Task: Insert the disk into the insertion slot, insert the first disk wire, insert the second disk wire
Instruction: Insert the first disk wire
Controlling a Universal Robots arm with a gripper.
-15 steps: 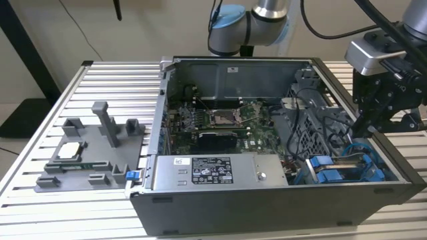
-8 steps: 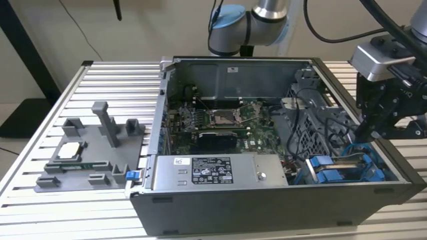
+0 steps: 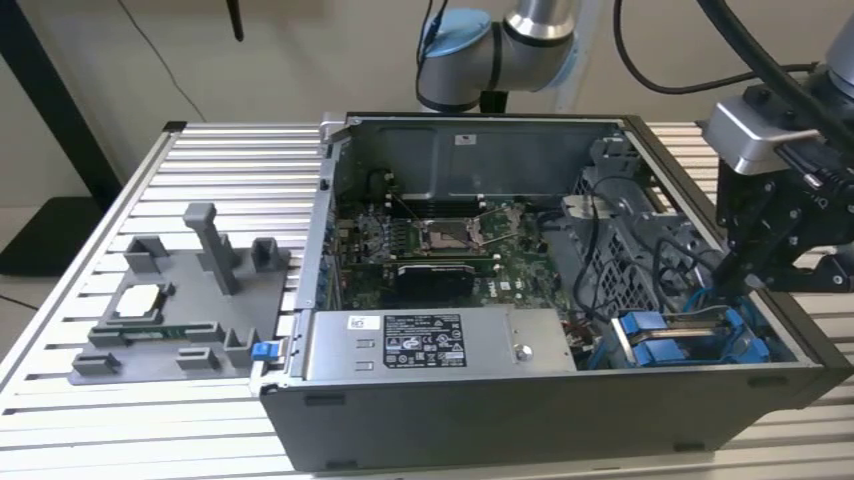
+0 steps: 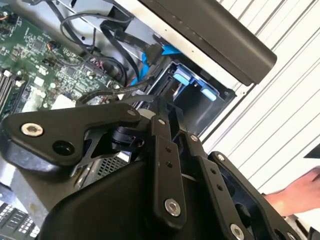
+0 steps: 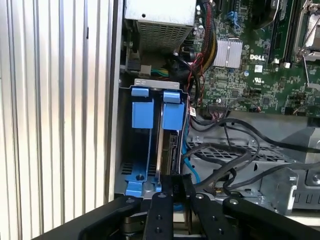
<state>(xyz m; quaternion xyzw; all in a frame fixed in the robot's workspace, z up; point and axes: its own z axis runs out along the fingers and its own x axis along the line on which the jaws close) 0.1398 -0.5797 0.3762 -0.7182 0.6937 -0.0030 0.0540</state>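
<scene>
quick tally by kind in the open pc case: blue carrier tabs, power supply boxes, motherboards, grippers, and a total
blue carrier tabs: 4
power-supply box: 1
motherboard: 1
gripper: 1
total: 7

Table [image 3: 214, 150]: ribbed bare metal, matt silver. Computer case [image 3: 534, 430]: matt grey sheet metal; insertion slot [image 5: 150, 83] the same, with smooth blue plastic trim. Circuit board [image 5: 240, 75] glossy green; wires [image 5: 235, 150] in black matt sheathing.
</scene>
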